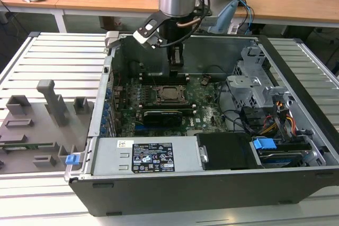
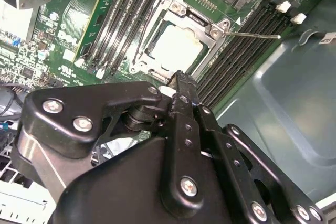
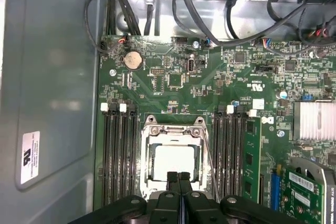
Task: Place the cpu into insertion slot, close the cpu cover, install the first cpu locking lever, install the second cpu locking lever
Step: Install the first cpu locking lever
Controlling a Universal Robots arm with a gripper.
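The cpu [image 1: 170, 93] lies flat in the insertion slot [image 3: 143, 145] on the green motherboard, its pale face [image 3: 173, 162] [image 2: 176, 51] showing through the cut-out of the silver cpu cover [image 3: 173, 129], which lies down over it. A thin metal locking lever [image 2: 252, 35] [image 3: 211, 171] stands free along one side of the socket, angled away from it. My gripper [image 1: 177, 72] hangs just above the socket's far edge. Its two black fingers [image 3: 173, 182] are pressed together, shut with nothing between them; in the second wrist view their tip [image 2: 179, 80] sits next to the cover's rim.
Black memory slots [image 3: 118, 156] flank the socket on both sides. A black graphics card [image 1: 164, 116] lies nearer the front, with the power supply [image 1: 148, 154] in front of it. The drive cage [image 1: 254, 86] and cables [image 1: 280, 120] fill the exterior view's right. Grey fixtures [image 1: 47, 104] stand outside the case.
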